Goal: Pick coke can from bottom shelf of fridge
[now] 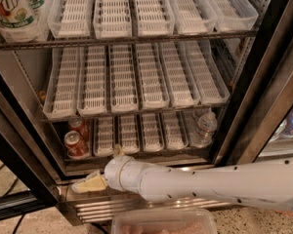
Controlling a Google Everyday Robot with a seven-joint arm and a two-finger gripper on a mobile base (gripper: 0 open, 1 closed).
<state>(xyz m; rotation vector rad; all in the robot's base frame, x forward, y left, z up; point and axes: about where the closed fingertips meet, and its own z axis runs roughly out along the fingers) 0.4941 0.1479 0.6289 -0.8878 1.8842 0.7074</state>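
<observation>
The claw (90, 183), fully open, hangs just below the coke can (76, 144), apart from it.

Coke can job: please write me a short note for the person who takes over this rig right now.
Hand: low in front of the fridge, at its steel base, just below the bottom shelf; not touching the can.
Coke can: upright at the left front of the bottom shelf, with a second red can behind it. A water bottle stands at the right end.
Done: the fridge is open and the hand is near the shelf.
Left: probably raise the hand to the can, grasp it and draw it out.
</observation>
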